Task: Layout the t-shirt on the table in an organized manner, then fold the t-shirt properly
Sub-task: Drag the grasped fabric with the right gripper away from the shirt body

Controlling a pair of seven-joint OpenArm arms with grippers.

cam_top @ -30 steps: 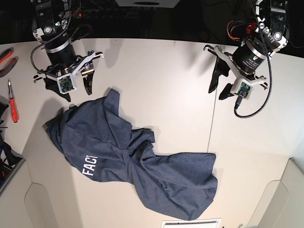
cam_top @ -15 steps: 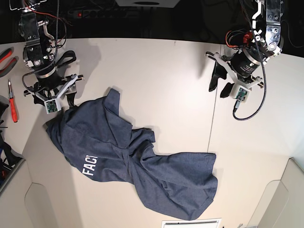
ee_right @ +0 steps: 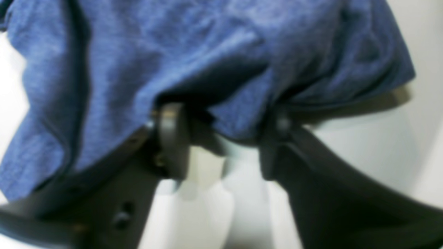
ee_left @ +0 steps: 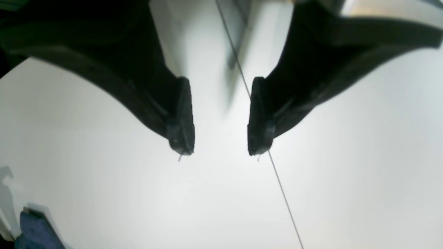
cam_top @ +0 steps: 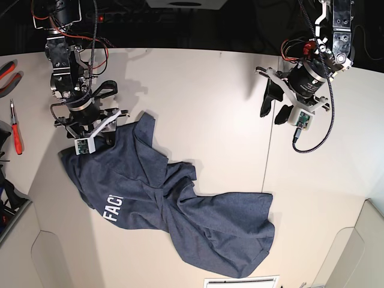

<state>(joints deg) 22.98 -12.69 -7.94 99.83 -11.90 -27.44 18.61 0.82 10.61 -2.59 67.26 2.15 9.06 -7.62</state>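
T-shirt [cam_top: 174, 210] lies crumpled across the table [cam_top: 204, 102], a dark navy heap running from the upper left down toward the near edge, white lettering showing on the left side, one flap poking up toward the far side. Nothing about it is laid out yet.

Right gripper [cam_top: 90, 135] is down on the shirt's upper-left corner. In the right wrist view its fingers [ee_right: 171, 138] stand apart with blue cloth bunched over and between them, so fabric is inside the jaws, but whether they have actually bitten, I cannot tell. Left gripper [cam_top: 276, 108] hangs over bare table by the thin seam line [ee_left: 280, 186], well apart from the shirt, jaws spread with nothing between them.

Risks, as I judge them. If the right jaws pinch only a thin fold, the cloth could slide out on the lift. If they catch two layers at once, the shirt would come up twisted rather than spread. A one-sided pull with the left arm so far off would likely drag the whole heap across the table instead of opening it.

Containers: none in play. Red-handled tools [cam_top: 15, 129] lie at the left edge, clear of the shirt.
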